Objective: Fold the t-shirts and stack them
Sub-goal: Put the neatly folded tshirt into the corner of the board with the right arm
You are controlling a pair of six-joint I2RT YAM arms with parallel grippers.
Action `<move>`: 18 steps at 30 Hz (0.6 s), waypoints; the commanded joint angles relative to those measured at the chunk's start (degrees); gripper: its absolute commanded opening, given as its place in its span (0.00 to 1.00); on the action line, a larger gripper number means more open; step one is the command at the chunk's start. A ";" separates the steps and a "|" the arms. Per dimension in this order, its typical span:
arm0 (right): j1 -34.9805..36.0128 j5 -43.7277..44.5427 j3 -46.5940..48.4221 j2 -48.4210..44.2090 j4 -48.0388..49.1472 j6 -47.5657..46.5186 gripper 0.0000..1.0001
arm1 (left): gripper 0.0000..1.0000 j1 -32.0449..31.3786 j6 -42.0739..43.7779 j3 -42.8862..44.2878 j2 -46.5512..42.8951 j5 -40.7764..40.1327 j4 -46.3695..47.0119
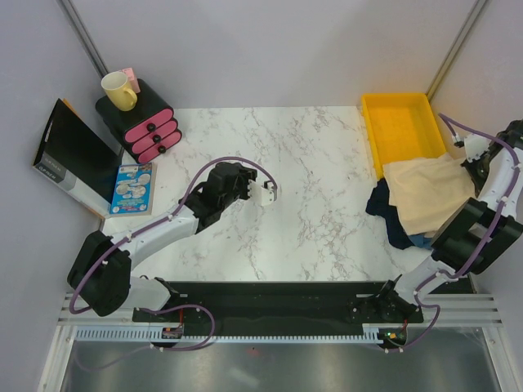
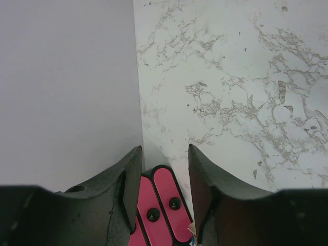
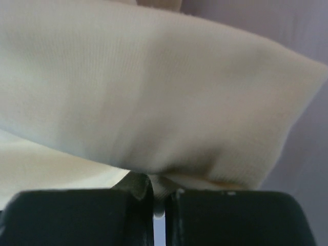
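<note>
A cream t-shirt (image 1: 421,194) hangs in a bunched sheet at the table's right edge, partly over the yellow tray's near corner. My right gripper (image 1: 464,166) is shut on the shirt's right edge. In the right wrist view the pale t-shirt (image 3: 154,92) fills the frame, and a fold of it is pinched in the right gripper (image 3: 159,192). My left gripper (image 1: 260,194) hovers over the bare marble left of centre, far from the shirt. In the left wrist view the left gripper (image 2: 164,156) stands open with nothing between its fingers (image 2: 130,177).
A dark blue garment (image 1: 382,208) lies under the cream shirt. The yellow tray (image 1: 400,114) sits at the back right. A black-and-pink drawer unit (image 1: 147,126) with a yellow mug (image 1: 118,90) stands at the back left, beside a black box (image 1: 69,151) and a blue booklet (image 1: 131,186).
</note>
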 commanded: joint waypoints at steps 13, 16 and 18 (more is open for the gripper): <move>-1.60 9.64 -14.66 1.37 20.83 0.50 0.01 | 0.49 -0.98 1.58 2.18 -0.04 -0.72 -0.13; -1.60 9.03 -15.81 1.89 21.89 1.73 0.39 | 0.49 -0.98 1.66 2.18 -0.13 -0.72 -0.31; -1.69 8.67 -16.60 1.72 22.76 2.61 0.61 | 0.49 -0.98 1.93 2.35 -0.21 -0.64 -0.31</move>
